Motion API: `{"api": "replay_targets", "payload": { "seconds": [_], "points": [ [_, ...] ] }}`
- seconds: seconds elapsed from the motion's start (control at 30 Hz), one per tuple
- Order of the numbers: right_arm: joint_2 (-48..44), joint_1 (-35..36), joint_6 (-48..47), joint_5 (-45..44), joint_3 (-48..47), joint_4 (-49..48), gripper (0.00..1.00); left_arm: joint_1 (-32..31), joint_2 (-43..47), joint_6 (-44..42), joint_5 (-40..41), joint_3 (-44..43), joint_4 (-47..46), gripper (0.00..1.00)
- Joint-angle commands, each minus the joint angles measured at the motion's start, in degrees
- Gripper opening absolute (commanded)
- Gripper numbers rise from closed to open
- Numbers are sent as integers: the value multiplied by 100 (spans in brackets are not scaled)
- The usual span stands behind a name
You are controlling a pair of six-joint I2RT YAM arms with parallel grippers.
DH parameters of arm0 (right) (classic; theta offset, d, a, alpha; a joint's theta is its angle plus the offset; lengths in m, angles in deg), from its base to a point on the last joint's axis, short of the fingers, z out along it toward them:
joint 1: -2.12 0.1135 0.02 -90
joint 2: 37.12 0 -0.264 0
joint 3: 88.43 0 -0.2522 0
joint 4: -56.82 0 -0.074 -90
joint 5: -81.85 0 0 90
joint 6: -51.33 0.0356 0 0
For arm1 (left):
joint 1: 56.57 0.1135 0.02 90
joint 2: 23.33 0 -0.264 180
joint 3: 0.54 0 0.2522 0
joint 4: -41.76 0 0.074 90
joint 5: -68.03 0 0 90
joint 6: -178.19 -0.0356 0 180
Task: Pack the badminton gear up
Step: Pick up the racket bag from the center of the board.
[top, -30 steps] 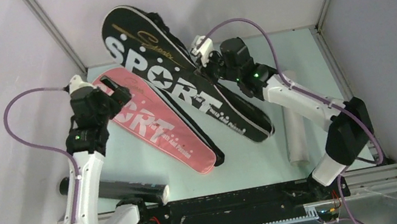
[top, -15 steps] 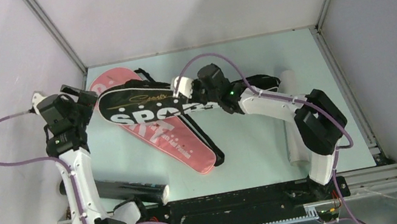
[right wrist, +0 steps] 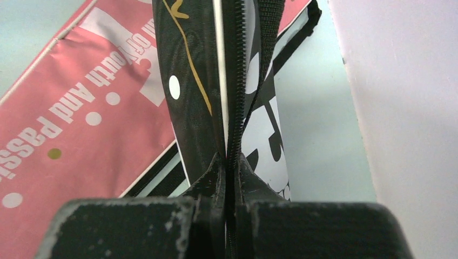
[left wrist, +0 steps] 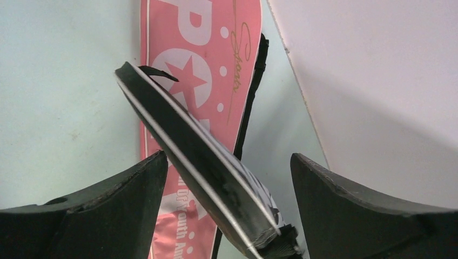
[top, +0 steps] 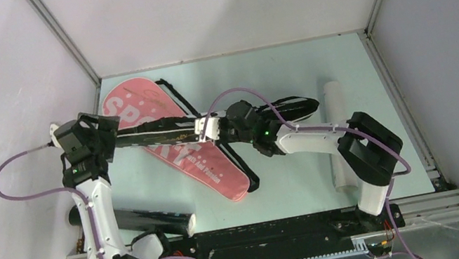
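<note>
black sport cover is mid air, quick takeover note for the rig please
Right gripper: fingers shut on the black cover's zipper edge, holding it on edge across the pink cover.
Left gripper: open, fingers either side of the black cover's end, not gripping.
Pink cover lies flat; white tube at right, black tube near left.
Done: unclear, contents hidden. Left: put the black cover down, stow tubes.

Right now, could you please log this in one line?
right fingers: shut on black cover | left fingers: open around its end | pink cover: beneath
</note>
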State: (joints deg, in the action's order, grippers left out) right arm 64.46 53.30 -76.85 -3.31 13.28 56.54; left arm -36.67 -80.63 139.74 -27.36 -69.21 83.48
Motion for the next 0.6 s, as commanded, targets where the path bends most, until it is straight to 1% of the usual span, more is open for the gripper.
{"api": "replay_targets", "payload": {
  "seconds": [0.0, 0.17, 0.37, 0.43, 0.47, 0.53, 0.57],
  "points": [
    [-341, 63, 109, -9, 80, -400, 0, 31, 174, 196, -95, -252, 61, 89],
    [-394, 117, 183, 4, 164, -480, 0, 31, 174, 131, -102, -36, -127, 80],
    [-524, 121, 480, 89, 306, -501, 0, 31, -118, -24, -197, -113, -336, 74],
    [-593, 141, 576, 165, 399, -542, 0, 31, -235, -53, -350, -222, -358, 70],
    [-626, 153, 592, 179, 442, -631, 0, 31, -264, -63, -417, -237, -373, 65],
    [-652, 182, 620, 190, 554, -724, 0, 31, -265, -50, -442, -172, -429, 60],
    [-659, 182, 660, 196, 568, -741, 0, 31, -265, -45, -439, -153, -458, 59]
  ]
}}
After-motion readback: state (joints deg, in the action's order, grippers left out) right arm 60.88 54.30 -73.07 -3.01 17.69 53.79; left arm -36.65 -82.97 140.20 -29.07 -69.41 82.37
